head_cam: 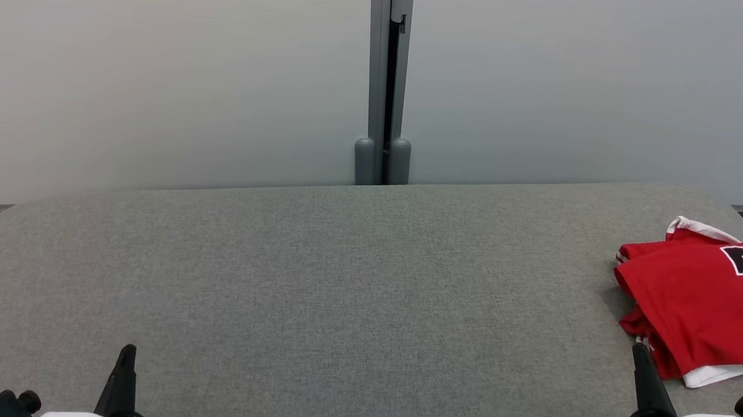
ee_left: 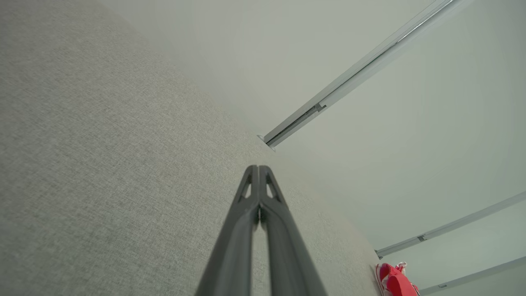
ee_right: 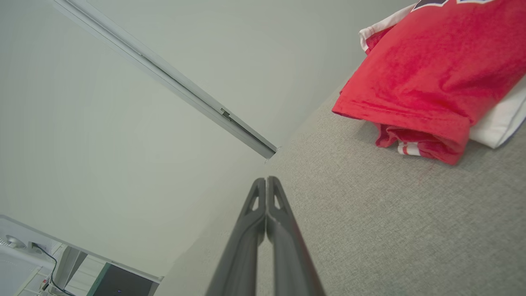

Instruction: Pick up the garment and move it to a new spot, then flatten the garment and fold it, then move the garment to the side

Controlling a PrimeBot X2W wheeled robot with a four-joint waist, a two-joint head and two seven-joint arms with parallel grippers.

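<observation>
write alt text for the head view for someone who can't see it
A folded red garment with a black number lies at the far right of a grey fabric surface. The shut right gripper points up close to its near edge, and the shut left gripper sits at the lower left. Pale wall panels stand behind.
</observation>
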